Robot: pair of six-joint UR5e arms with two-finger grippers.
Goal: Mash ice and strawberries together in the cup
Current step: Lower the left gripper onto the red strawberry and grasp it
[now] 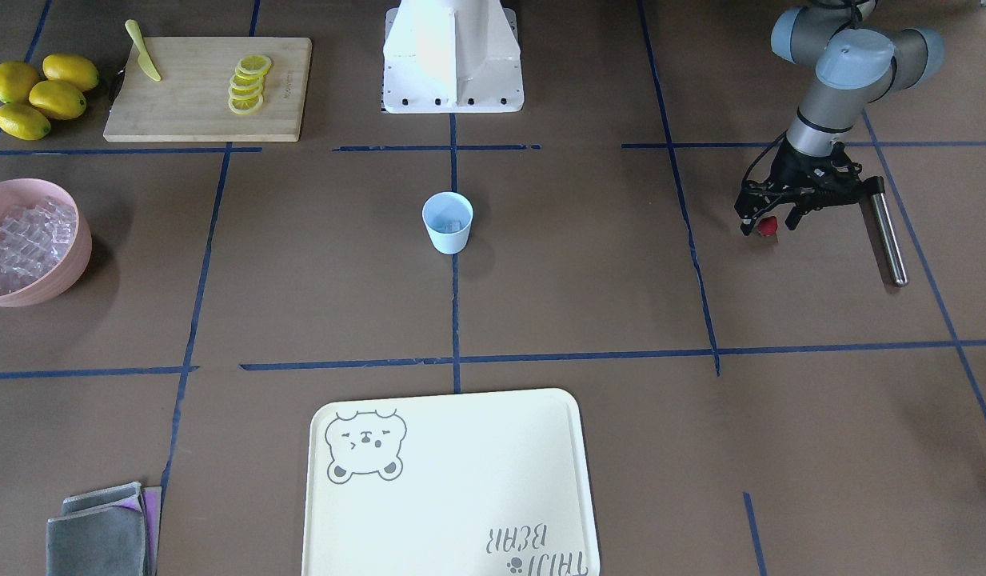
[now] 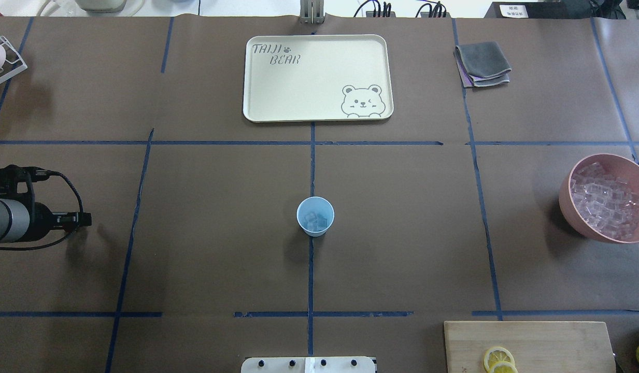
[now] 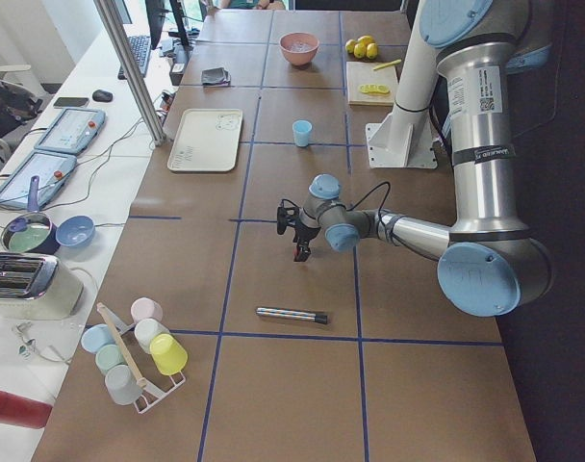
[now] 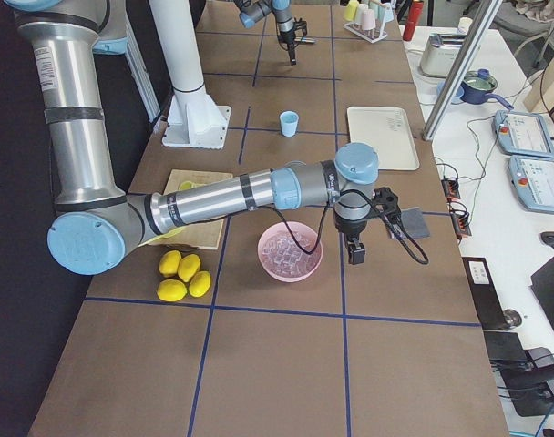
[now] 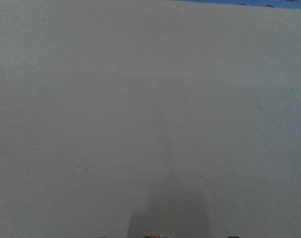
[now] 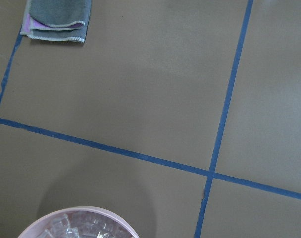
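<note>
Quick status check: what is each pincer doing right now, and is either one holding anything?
Left pincer: closing on the strawberry.
Right pincer: shows only in the side view, so open or closed cannot be told; holding nothing.

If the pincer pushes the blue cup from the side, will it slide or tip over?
Likely tippy: the cup narrows toward its base and looks like light plastic. The few ice cubes inside add little ballast. A low push may slide it; one near the rim probably topples it.
</note>
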